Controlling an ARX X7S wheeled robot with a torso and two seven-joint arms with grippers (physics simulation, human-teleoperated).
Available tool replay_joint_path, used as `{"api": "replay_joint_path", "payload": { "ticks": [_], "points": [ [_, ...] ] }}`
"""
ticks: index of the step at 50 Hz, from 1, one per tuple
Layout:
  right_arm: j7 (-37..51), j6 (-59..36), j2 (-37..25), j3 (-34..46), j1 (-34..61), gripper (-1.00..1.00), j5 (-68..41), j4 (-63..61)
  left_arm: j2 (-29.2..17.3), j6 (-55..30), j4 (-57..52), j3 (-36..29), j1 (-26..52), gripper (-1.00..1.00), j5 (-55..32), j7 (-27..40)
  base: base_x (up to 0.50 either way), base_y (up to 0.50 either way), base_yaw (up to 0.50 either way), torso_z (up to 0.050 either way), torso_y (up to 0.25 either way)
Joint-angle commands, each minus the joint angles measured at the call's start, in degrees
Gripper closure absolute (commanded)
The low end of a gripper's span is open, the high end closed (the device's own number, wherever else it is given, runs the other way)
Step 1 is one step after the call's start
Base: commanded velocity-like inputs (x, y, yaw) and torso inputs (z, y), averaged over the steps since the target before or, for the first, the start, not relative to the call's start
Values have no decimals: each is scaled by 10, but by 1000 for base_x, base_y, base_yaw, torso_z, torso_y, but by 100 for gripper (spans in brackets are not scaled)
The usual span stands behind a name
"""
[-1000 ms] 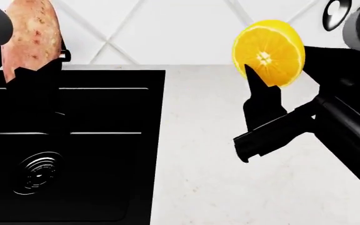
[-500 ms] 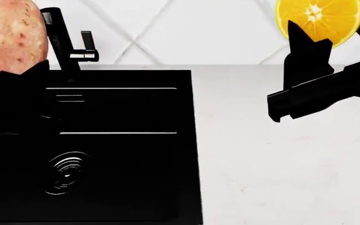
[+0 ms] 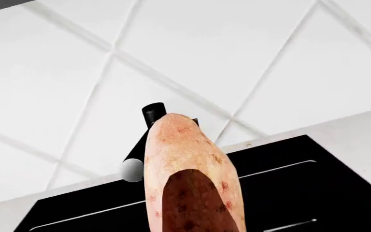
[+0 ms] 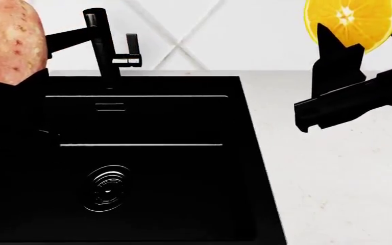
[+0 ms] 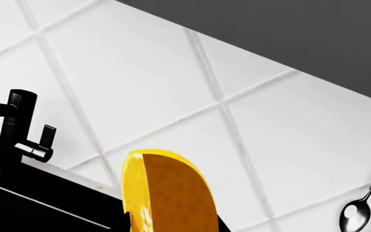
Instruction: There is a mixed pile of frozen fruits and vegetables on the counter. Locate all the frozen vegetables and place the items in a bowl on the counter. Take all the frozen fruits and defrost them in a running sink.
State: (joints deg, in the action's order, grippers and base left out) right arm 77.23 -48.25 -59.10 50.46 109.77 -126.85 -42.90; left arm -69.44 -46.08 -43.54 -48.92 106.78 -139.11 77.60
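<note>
View shifted: sink (image 4: 148, 153) now more centred. Left jaws pinching sweet potato (image 4: 10, 43); right jaws pinching halved citrus (image 4: 352, 23). Centre citrus over sink before release.

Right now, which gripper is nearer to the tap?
Left. The left gripper, holding the sweet potato, is over the sink's left side, close beside the tap. The right gripper, holding the halved citrus, is over the counter.

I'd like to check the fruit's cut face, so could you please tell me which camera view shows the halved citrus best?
The head view: the bright yellow-orange halved citrus faces the camera, segments visible, though partly cropped. The right wrist view shows only its rind and shaded side. The left wrist view doesn't show it.
</note>
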Motion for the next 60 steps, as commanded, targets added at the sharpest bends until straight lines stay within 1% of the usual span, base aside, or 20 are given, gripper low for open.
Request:
{"api": "replay_joint_path", "payload": {
  "ticks": [1, 6, 17, 27, 36, 50, 60],
  "points": [
    [-10, 1, -5, -4, -14, 100, 21, -6, -5, 1, 1, 4, 11, 100, -9, 5, 0, 0, 0, 0, 0],
    [-13, 1, -5, -4, -19, 100, 27, -8, -21, 0, -2, 9, 11, 100, -10, -1, 0, 0, 0, 0, 0],
    [-15, 1, -3, -1, -27, 100, 37, -9, -88, 1, -8, 30, 1, 100, -3, -35, 0, 0, 0, 0, 0],
    [-19, 3, -8, -2, -34, 100, 47, -10, -116, 3, -12, 35, -6, 100, 1, -44, 0, 0, 0, 0, 1],
    [-15, 1, -6, 2, -35, 100, 47, -7, -130, 6, -14, 37, -14, 100, 8, -51, 0, 42, 0, 0, 0],
    [-15, -6, 2, 7, -33, 100, 50, -1, -130, 9, -14, 37, -23, 100, 18, -55, 54, 498, 0, 0, 1],
    [-20, 1, -7, 4, -41, 100, 50, -7, -126, 8, -16, 39, -25, 100, 16, -52, 66, 500, 0, 0, 0]
  ]
}}
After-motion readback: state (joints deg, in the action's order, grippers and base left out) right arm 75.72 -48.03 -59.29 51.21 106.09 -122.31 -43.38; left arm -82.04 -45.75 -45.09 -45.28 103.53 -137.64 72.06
